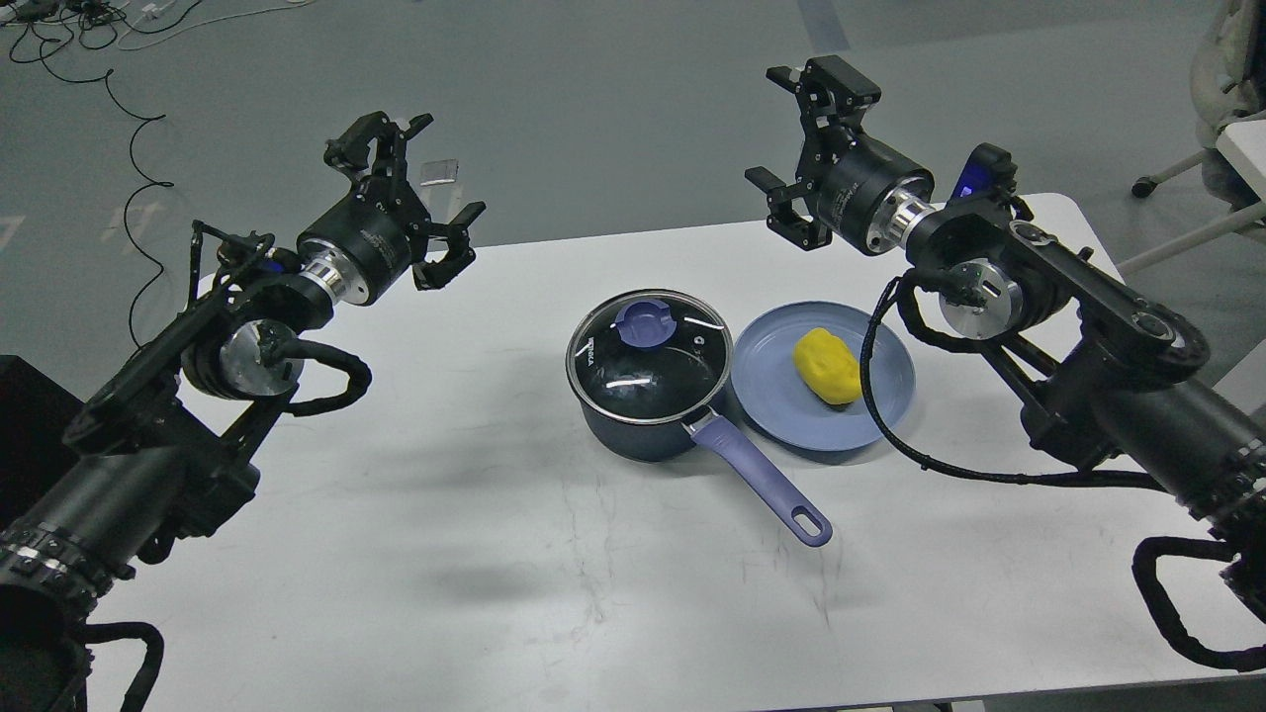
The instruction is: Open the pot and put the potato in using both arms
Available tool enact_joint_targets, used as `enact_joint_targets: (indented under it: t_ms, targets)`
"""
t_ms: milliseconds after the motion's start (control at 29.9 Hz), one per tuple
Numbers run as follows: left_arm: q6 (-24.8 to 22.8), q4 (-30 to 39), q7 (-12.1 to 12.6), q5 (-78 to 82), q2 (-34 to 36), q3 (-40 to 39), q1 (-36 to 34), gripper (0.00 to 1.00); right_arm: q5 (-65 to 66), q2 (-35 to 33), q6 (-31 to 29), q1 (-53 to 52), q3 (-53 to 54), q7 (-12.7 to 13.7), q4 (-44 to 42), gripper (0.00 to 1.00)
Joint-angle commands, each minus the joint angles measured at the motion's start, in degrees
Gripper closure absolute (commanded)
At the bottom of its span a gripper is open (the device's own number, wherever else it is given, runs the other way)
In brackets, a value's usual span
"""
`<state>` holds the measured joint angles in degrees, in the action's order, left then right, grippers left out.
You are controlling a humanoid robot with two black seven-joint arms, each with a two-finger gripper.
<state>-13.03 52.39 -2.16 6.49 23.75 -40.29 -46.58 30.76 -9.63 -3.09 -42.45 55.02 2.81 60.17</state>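
Observation:
The dark navy pot [633,435] stands at the middle of the white table, its lavender handle [762,485] pointing to the front right. A round glass lid with a purple knob [645,324] rests on it. The yellow potato [827,367] lies on a flat blue plate [771,396] just right of the pot. My left gripper [415,188] is open and empty, raised over the table's far left edge, well left of the pot. My right gripper [791,148] is open and empty, raised beyond the far edge, above and behind the plate.
The white table [495,554] has bare surface in front of and left of the pot. A black cable [895,435] from my right arm loops down over the plate's right rim. Cables lie on the grey floor at the far left. A chair base stands at the far right.

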Motion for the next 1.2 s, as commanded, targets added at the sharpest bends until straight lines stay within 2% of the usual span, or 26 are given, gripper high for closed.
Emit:
enact_joint_targets:
  t_ms: [0, 1170]
  targets:
    - [-0.33, 0.00, -0.13, -0.07, -0.37, -0.67, 0.00, 0.02, -0.08, -0.21, -0.08, 0.00, 0.00, 0.00, 0.03, 0.00]
    - [0.90, 0.00, -0.65, 0.28, 0.07, -0.41, -0.09, 0.02, 0.01, -0.21, -1.22, -0.53, -0.27, 0.00, 0.12, 0.00]
